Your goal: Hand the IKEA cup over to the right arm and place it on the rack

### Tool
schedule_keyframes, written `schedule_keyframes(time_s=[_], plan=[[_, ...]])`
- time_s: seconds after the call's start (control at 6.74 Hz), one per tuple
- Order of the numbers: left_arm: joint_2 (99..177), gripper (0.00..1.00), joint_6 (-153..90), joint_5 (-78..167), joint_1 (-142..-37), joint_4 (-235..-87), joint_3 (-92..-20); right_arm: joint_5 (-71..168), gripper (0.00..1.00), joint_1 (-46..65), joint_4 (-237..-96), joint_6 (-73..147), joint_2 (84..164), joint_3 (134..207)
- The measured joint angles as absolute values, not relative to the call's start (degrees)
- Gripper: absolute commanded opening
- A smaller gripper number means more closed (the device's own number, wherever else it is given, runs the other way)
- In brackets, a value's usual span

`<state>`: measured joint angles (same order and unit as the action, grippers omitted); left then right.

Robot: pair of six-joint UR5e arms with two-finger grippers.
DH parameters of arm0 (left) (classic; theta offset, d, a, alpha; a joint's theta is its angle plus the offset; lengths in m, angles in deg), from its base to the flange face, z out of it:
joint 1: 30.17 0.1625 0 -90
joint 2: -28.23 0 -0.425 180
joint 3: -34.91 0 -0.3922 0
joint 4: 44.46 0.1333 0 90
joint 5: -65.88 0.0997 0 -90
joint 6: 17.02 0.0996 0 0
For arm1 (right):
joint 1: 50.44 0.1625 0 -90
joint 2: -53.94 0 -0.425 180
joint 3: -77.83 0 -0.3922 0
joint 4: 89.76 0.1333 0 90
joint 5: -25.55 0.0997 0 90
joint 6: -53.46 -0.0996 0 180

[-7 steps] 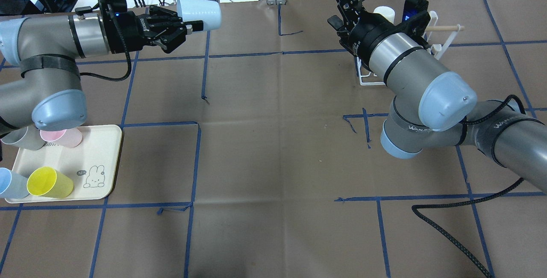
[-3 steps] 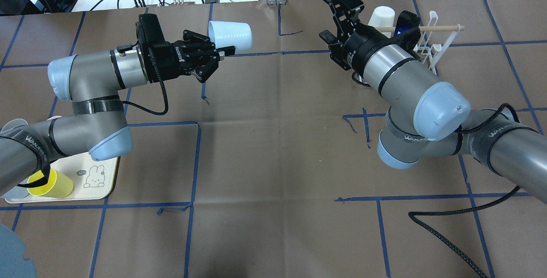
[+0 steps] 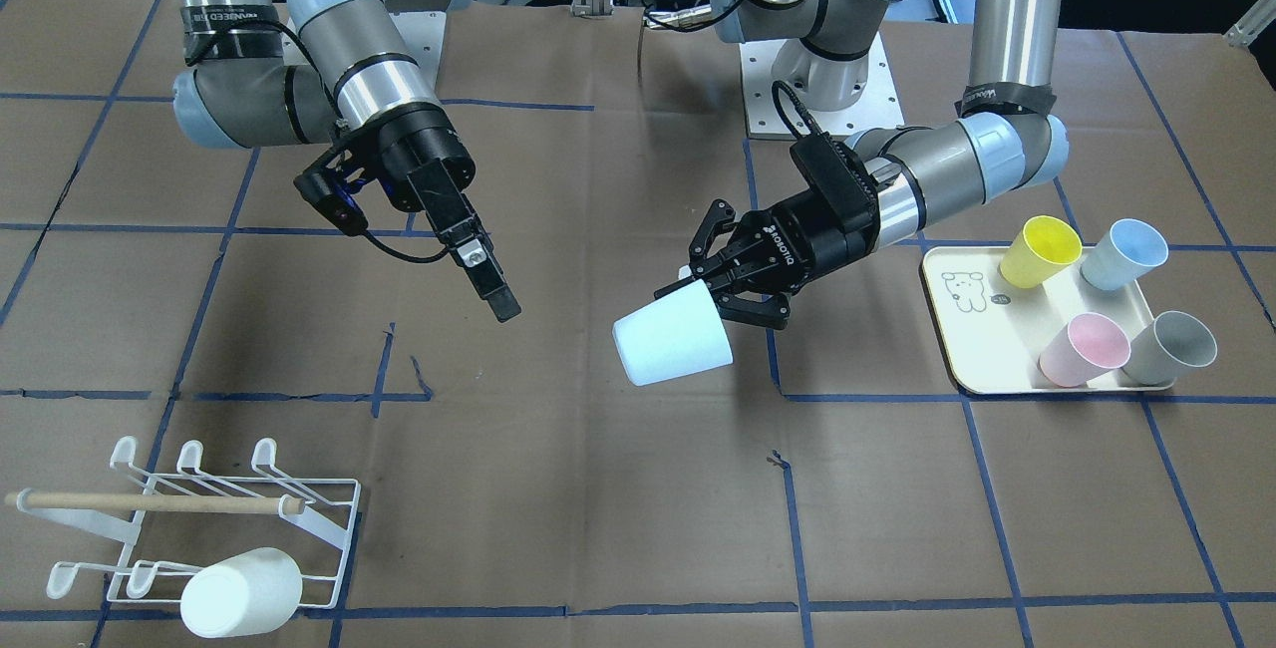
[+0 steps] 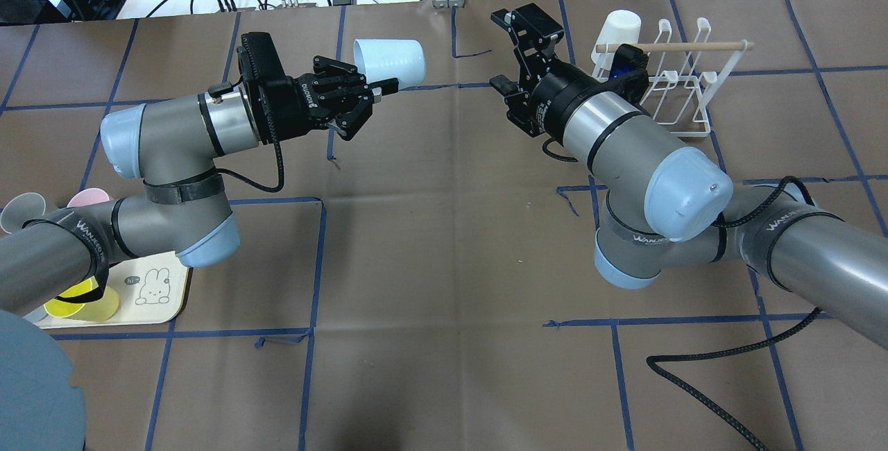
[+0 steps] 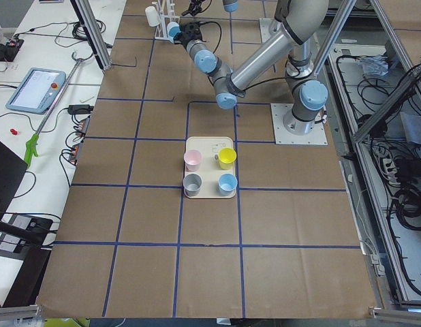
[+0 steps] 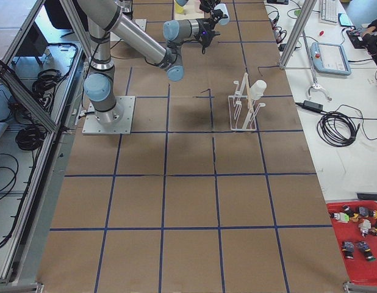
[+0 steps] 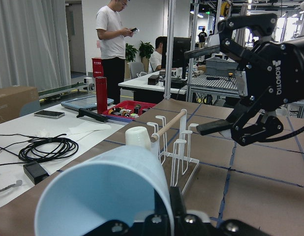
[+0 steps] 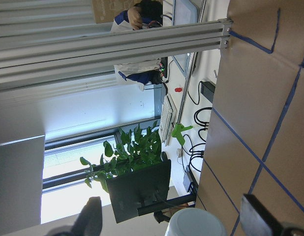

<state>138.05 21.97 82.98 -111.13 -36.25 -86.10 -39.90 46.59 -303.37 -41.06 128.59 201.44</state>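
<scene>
Cup aloft, handover not yet made.
The left tool (image 4: 374, 82) grips the blue cup (image 4: 392, 62) mid-air; the right tool (image 4: 512, 52) gapes empty, near but apart. Pass and rack (image 4: 683, 90) placement remain.

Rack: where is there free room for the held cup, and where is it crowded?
On the rack, the near row of prongs is bare, as are the far-row prongs right of the white cup in overhead. Bare paper lies between the left pincer with its blue cup and the open right pincer. The tray is crowded: four cups.
</scene>
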Motion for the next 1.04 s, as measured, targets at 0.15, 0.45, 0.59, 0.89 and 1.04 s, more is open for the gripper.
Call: schedule_keyframes(time_s=[0.15, 0.45, 0.59, 0.89, 1.04], plan=[[138.2, 0.04, 21.4, 83.1, -111.8, -35.6, -86.1, -40.1, 0.99, 47.7, -303.3, -42.7, 128.1, 201.3], [138.3, 0.04, 21.3, 83.3, -112.5, -35.1, -86.1, -41.1, 0.99, 49.7, -303.3, -45.4, 126.9, 201.3], [138.3, 0.05, 21.3, 83.3, -112.7, -35.1, -86.1, -41.7, 0.99, 50.4, -303.3, -46.9, 126.3, 201.2], [138.4, 0.05, 21.3, 83.3, -112.8, -35.1, -86.1, -42.8, 0.98, 50.9, -303.2, -47.8, 125.4, 200.8], [138.5, 0.05, 21.3, 83.3, -112.8, -35.1, -86.0, -42.9, 0.97, 51.4, -303.2, -47.8, 124.6, 200.0]])
